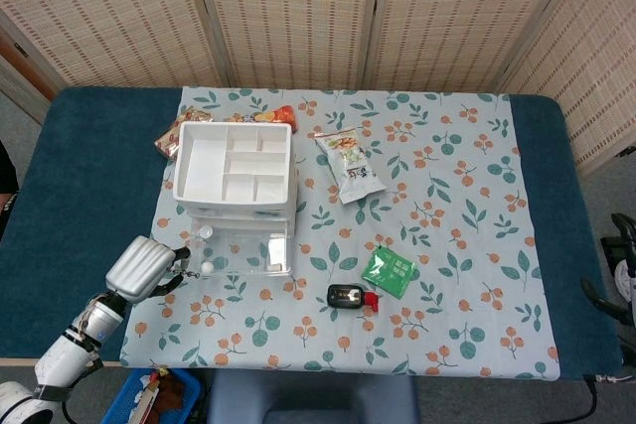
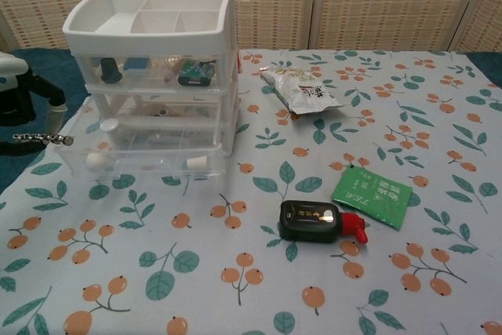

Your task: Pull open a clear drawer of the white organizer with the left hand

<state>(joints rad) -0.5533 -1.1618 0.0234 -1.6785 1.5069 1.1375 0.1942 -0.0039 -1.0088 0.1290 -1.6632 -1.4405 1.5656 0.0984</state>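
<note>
The white organizer (image 1: 235, 168) sits on the left part of the tablecloth (image 1: 447, 245), with its bottom clear drawer (image 1: 241, 250) already sticking out toward the robot. The left hand (image 1: 142, 267) is just off the drawer's front-left corner, so the drawer lies at about 2 o'clock from it in the head view. The drawer's long side runs 3-to-9, front facing 6. Fingers look curled in with a small metal object in them; right hand is showing at the right edge of the head view.
</note>
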